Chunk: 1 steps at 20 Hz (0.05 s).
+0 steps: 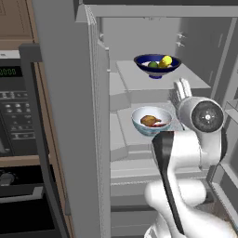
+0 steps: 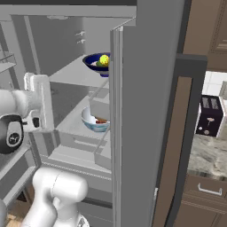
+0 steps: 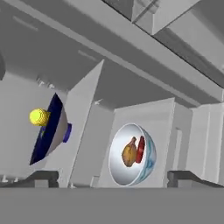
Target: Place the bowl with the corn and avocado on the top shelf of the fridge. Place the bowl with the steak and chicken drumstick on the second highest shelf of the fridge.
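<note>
Jaws stand wide apart on the gripper [image 3: 113, 178], clamped on nothing: in the hand view the two dark fingertips [image 3: 40, 178] rise at either side with the pale blue-white bowl [image 3: 132, 154] in the gap beyond them, not touching it. In the left base view the gripper [image 1: 182, 89] points up just right of this bowl [image 1: 151, 121], near its rim but apart from it.

The pale bowl sits on the second highest shelf [image 1: 139, 139], the plate with the thick edge, and holds the golden-brown chicken drumstick [image 3: 128, 152] with the red steak [image 3: 140, 148] just beside it.

Above it, on the top shelf [image 1: 186, 80], rests the dark blue bowl [image 1: 157, 64] with the yellow corn [image 1: 166, 60] and a green avocado [image 1: 153, 64] inside.

Both shelves belong to the open grey fridge [image 1: 69, 116]. Its left door stands across much of the left base view, with a black wall oven [image 1: 14, 111] beyond it.

The right base view shows what the others do not: the fridge's right door edge cuts across both bowls, hiding about half of each, and a dark toaster [image 2: 209, 116] stands on a counter [image 2: 208, 155] to the right. The hand view is rolled, so the shelves appear upright.
</note>
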### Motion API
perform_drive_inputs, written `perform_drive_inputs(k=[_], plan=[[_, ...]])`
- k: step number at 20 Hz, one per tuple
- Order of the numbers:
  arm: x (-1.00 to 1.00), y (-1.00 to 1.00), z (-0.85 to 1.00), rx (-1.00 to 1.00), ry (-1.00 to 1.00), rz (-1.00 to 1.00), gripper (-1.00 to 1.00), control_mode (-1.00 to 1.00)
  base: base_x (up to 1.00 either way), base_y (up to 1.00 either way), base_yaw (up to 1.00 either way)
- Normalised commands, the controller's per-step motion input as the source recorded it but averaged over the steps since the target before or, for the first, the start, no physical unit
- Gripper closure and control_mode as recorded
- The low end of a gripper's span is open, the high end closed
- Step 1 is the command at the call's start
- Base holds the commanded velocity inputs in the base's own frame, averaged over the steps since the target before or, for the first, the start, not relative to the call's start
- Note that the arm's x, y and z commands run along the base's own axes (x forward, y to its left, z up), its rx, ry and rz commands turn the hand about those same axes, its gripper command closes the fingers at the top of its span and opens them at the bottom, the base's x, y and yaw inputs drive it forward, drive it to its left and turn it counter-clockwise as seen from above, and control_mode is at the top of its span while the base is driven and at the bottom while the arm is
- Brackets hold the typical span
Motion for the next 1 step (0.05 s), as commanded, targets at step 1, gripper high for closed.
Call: perform_drive_inputs(k=[1], plan=[[-0.17, 0.0, 0.0, 0.0, -0.13, 0.0, -1.0, -1.0, 0.0, 0.0, 0.0]])
